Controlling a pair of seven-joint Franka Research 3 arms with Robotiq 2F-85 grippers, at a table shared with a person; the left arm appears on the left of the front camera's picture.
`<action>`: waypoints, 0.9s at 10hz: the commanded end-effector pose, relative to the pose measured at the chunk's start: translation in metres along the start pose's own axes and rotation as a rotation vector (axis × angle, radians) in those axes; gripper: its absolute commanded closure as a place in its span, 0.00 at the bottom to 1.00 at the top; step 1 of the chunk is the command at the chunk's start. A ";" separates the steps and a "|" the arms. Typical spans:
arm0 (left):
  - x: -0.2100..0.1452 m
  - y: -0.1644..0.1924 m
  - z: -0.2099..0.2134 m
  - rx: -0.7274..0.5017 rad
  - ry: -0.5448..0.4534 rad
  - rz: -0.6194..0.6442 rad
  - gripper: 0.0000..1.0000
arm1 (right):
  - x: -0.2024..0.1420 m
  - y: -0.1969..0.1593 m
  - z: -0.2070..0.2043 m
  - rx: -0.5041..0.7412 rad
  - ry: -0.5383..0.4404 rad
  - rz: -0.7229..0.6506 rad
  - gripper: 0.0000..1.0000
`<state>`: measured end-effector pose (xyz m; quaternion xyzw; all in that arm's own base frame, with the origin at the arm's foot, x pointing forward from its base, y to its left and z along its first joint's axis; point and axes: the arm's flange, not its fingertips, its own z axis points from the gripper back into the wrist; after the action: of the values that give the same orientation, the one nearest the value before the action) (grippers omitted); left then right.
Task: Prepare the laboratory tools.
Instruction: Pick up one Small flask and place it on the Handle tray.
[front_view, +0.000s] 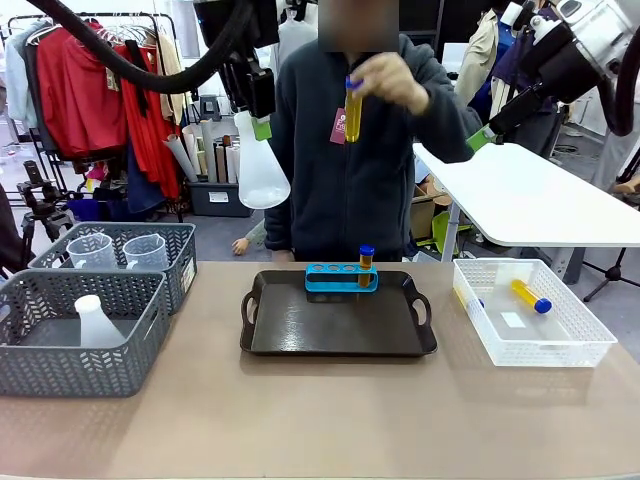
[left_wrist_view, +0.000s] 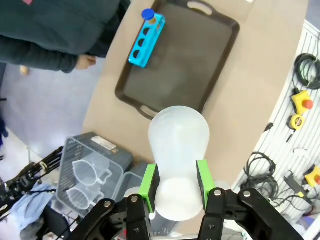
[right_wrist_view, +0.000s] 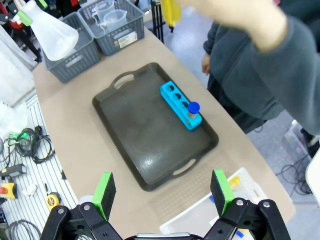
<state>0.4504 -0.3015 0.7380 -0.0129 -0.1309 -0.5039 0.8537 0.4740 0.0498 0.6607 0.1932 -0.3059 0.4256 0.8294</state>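
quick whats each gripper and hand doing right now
Left gripper: shut on the flask at its neck, in the air.
Right gripper: open, empty.
Person's raised hand: holding a yellow tube.
Person's other hand: looks empty.

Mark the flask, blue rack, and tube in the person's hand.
conical flask (front_view: 264, 175): front view, wide lower body.
blue rack (front_view: 330, 283): front view, front wall.
tube in the person's hand (front_view: 353, 118): front view, amber middle.

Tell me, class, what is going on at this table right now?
The left gripper holds the conical flask by its neck, raised above the table. The person's hand holds one capped tube up in the air. A second tube stands in the blue rack on the black tray. The right gripper hangs open and empty above the table.
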 end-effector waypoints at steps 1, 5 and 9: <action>-0.008 0.011 0.011 0.000 -0.012 0.013 1.00 | 0.001 0.001 0.002 0.001 -0.003 0.005 0.00; -0.022 0.026 0.018 0.013 -0.032 0.058 1.00 | 0.001 0.001 0.002 0.001 -0.003 0.005 0.00; -0.016 0.024 0.010 0.022 -0.006 0.053 1.00 | 0.001 0.001 0.002 0.001 -0.003 0.005 0.00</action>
<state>0.4619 -0.2749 0.7436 -0.0089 -0.1363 -0.4798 0.8667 0.4740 0.0497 0.6607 0.1932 -0.3059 0.4255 0.8295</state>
